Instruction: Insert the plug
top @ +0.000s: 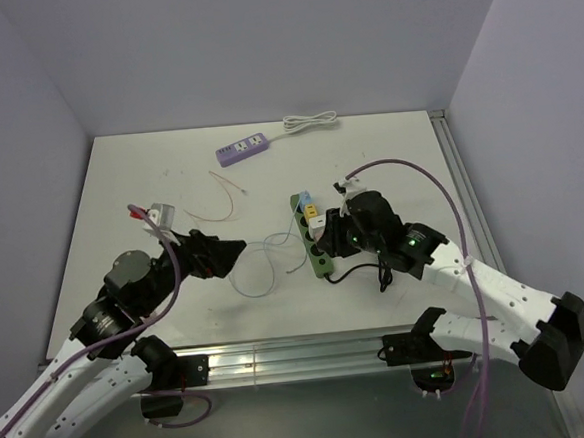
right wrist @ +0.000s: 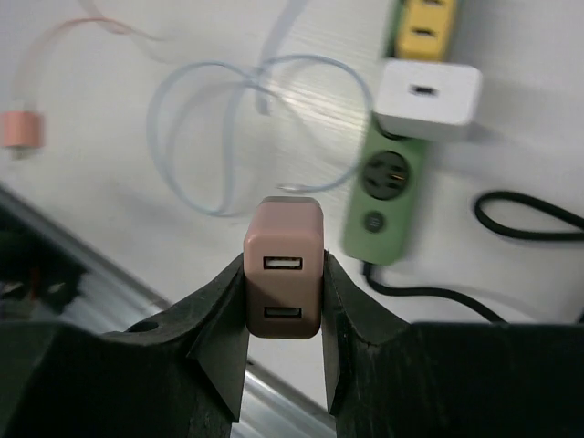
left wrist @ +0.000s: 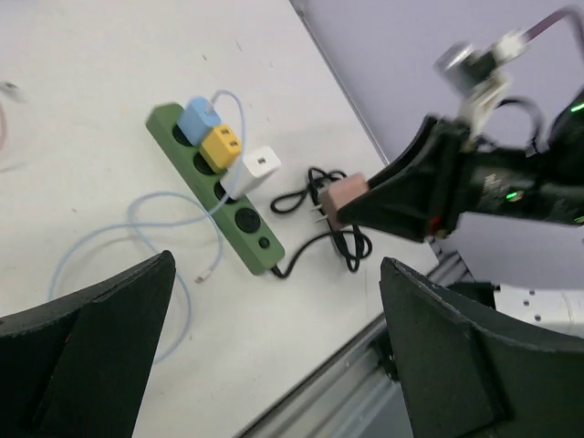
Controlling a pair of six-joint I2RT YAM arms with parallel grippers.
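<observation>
Right gripper [right wrist: 284, 310] pinches the pink plug [right wrist: 284, 265] tight, aloft just beside the green power strip [top: 317, 239] toward the bench's [top: 388, 152] near edge. The left gripper [top: 232, 251] (fingers spread wide, empty) hangs near. Judged mid-carry; next comes aligning over the free socket [right wrist: 383, 173], then pressing down.

No text, label, brand, number or sign can be read on anything here.

Robotics lab cell: white table [top: 150, 189], plain lavender walls [top: 260, 41], aluminium rail [top: 282, 358] at near edge.
</observation>
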